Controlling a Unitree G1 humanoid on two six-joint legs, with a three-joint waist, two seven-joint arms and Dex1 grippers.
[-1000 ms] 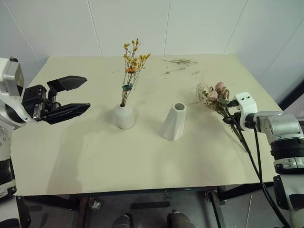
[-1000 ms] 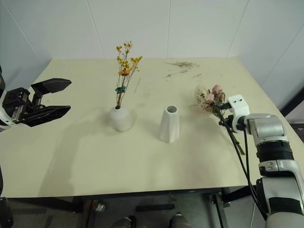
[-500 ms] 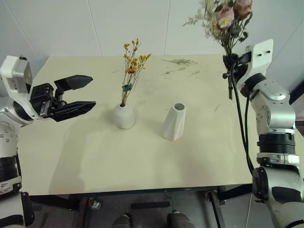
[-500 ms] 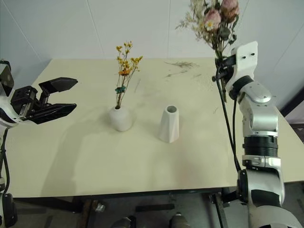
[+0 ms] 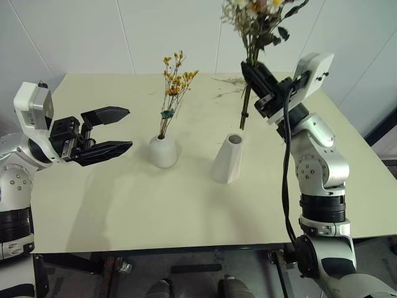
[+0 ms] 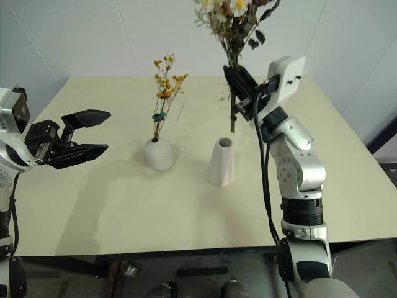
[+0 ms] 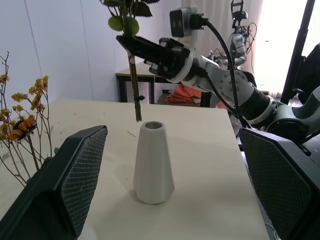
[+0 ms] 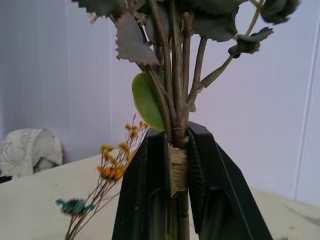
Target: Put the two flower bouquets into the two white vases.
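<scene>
On the left, the left tool point(image 5: 118, 129) hovers above the tabletop point(image 5: 186, 211) with its two black fingers spread wide and nothing between them. Just ahead of its tips stands the short round vase point(image 5: 163, 151), which already carries the thin yellow-orange sprig bunch point(image 5: 174, 84), so that half of the job looks done.

Next along is the tall tapered vase point(image 5: 227, 159), open-topped and empty, standing a little apart from the round one.

Above it, the right tool point(image 5: 255, 79) is clamped on the bound stems of the fuller bouquet point(image 6: 232, 15), held upright with blooms high and the cut stem ends point(image 5: 242, 121) hanging below the fingers, just over and slightly behind the vase mouth. The right wrist view shows the fingers pinching the wrapped band point(image 8: 178, 167) tightly.

Judging from this, the step in hand is lowering the stems into the cone. The risks:

- The mouth is narrow and the stems splay a little; if they arrive off-centre they may catch the rim and tip the vase, which looks light and top-narrow.
- The heavy flower head sits far above the grip, so a fast descent could swing the stems off their line.
- Releasing before the stems seat deep enough could let the bouquet topple out, perhaps onto the sprigs nearby.
</scene>
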